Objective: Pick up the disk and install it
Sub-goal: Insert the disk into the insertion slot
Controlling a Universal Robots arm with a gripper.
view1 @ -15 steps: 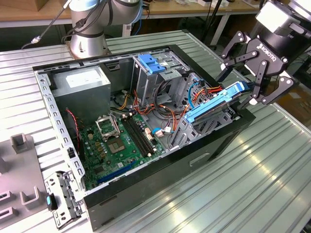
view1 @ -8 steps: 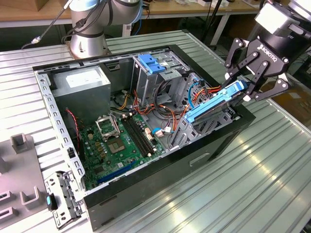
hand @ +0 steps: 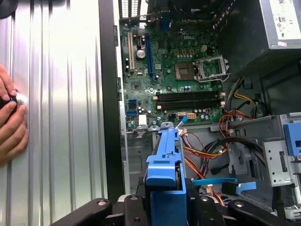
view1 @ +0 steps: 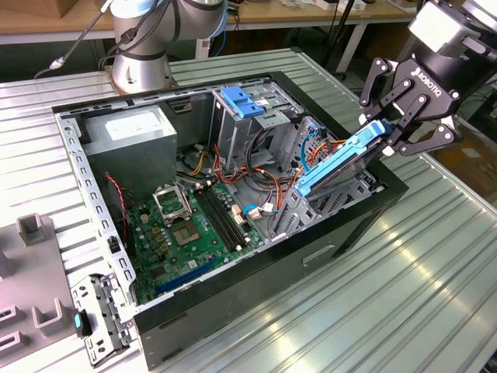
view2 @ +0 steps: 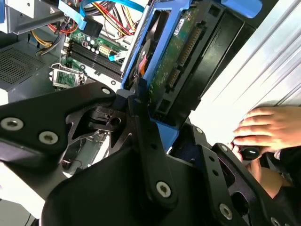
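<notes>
Exterior view: an open black computer case [view1: 311, 256] lies on its side on a ribbed aluminium table [view1: 404, 295], whose bright grooved slats run out past it on every side. At the far edge of the table stands the arm's silver base [view1: 144, 47], and behind it a wooden workbench [view1: 295, 12] crosses the back of the room, with cables hanging beneath. On the exterior view's left, a few grey fixture blocks [view1: 35, 229] sit on the slats.

Inside the case there is a green motherboard [view1: 194, 225], a grey power-supply box [view1: 128, 132] at the far corner, and a tall metal cage topped by a fixed blue bracket [view1: 242, 101].

The black gripper [view1: 386, 132] hangs over the case wall on the exterior view's right, its fingers [view1: 423, 140] clamped on the upper end of the disk [view1: 342, 159]. The disk is tilted steeply, with its blue-railed lower end dipping into the metal bay just inside that wall and its upper end above the rim. I cannot tell whether the lower end is touching the bay.

In the second wrist view the disk's [view2: 178, 56] green circuit-board underside faces the camera. In the first wrist view its blue rail [hand: 164, 160] points towards the motherboard.

A person's hand [view2: 268, 127] rests on the slats beside the case, and it also shows in the first wrist view [hand: 11, 127]
</notes>
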